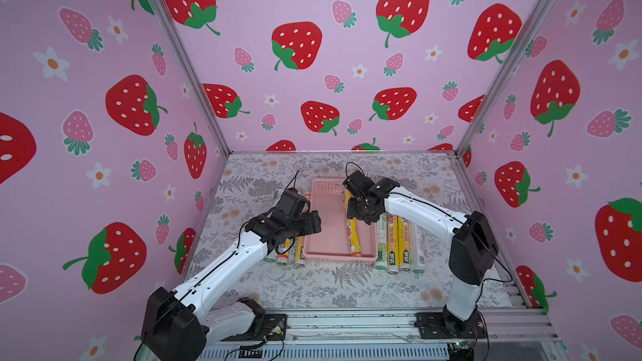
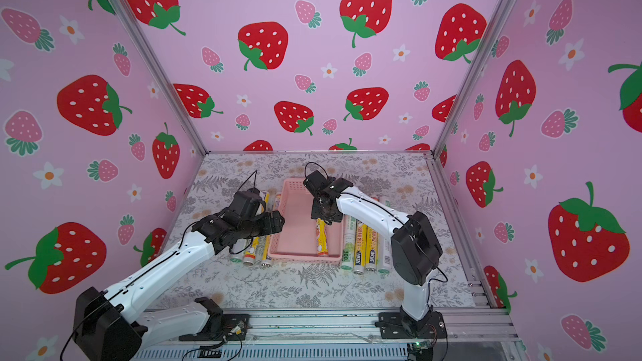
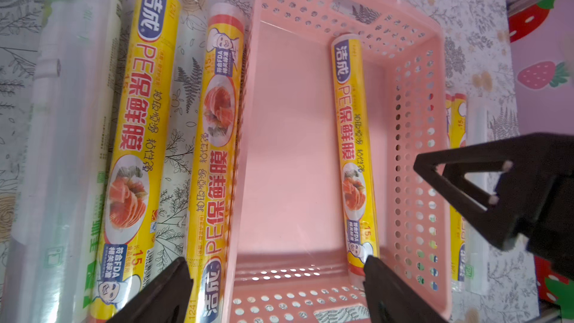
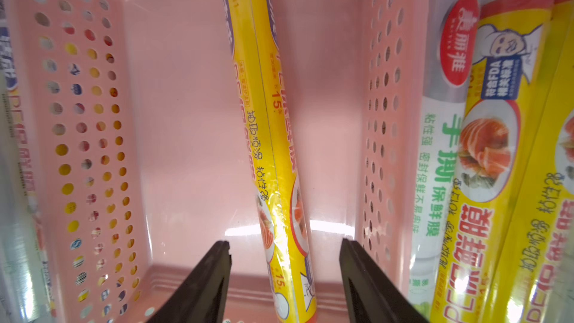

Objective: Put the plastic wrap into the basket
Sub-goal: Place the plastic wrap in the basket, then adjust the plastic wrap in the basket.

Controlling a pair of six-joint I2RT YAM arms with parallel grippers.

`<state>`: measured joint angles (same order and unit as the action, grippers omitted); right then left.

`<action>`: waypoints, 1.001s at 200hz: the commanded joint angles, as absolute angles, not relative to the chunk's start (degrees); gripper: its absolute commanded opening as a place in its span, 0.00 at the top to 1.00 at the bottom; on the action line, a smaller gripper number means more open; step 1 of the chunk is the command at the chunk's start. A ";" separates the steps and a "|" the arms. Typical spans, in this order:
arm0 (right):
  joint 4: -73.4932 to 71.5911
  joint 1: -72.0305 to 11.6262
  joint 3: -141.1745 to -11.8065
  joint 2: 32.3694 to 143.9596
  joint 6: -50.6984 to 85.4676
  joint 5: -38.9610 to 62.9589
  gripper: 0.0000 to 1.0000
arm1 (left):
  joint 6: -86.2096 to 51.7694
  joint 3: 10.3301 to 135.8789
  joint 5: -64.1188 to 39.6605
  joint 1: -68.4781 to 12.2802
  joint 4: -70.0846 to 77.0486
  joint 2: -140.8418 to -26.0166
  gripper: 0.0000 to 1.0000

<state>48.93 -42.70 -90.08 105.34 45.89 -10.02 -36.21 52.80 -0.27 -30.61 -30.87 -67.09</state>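
On the floral bench [image 1: 312,289] the pale-pink basket [image 1: 338,259] sits in the middle, its long sides running near to far. One yellow roll of plastic wrap [image 1: 353,237] lies inside on the floor, a little right of the middle and slightly slanted, its near end by the near wall. Outside, four more rolls [image 1: 393,248] lie side by side just right of the basket: a white-and-green one closest to it, then two yellow, then a white one. A group of three rolls [image 2: 250,253] lies just left of it, with a yellow one close against the basket's left wall. The left pincer [image 3: 276,261] hovers over that left wall about halfway along, its fingers spread wide, straddling the wall and the yellow roll beside it, holding nothing. A little farther back, the right pincer [image 4: 284,243] hangs over the roll inside the basket, its fingers parted to either side of the roll with a gap showing on each side, so it grips nothing
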 commanded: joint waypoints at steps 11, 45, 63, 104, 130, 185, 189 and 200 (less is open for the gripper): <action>46.15 -44.13 -86.69 102.85 41.25 -8.31 0.43 | -38.23 44.11 -4.23 -30.50 -25.68 -60.46 0.15; 48.66 -46.55 -90.58 107.96 39.81 -9.15 0.45 | -42.61 36.25 -2.98 -30.32 -27.29 -49.39 0.20; 47.04 -48.11 -91.92 110.93 39.09 -10.55 0.44 | -43.33 33.54 -5.23 -30.38 -27.02 -45.63 0.21; 53.10 -48.69 -100.54 120.10 40.08 -17.97 0.42 | -46.41 31.40 -7.48 -30.39 -24.44 -44.87 0.23; 55.48 -48.30 -104.96 124.80 39.81 -21.98 0.42 | -46.74 31.16 -9.01 -30.51 -21.52 -47.48 0.23; 56.08 -45.32 -103.20 125.99 41.92 -22.77 0.45 | -44.24 33.50 -9.67 -31.35 -22.17 -55.57 0.20; 55.86 -45.14 -102.65 125.72 41.85 -22.88 0.45 | -44.50 33.40 -9.51 -31.50 -22.02 -55.77 0.20; 55.42 -44.41 -101.36 124.81 41.57 -23.28 0.46 | -45.10 32.89 -9.42 -32.09 -21.02 -56.20 0.20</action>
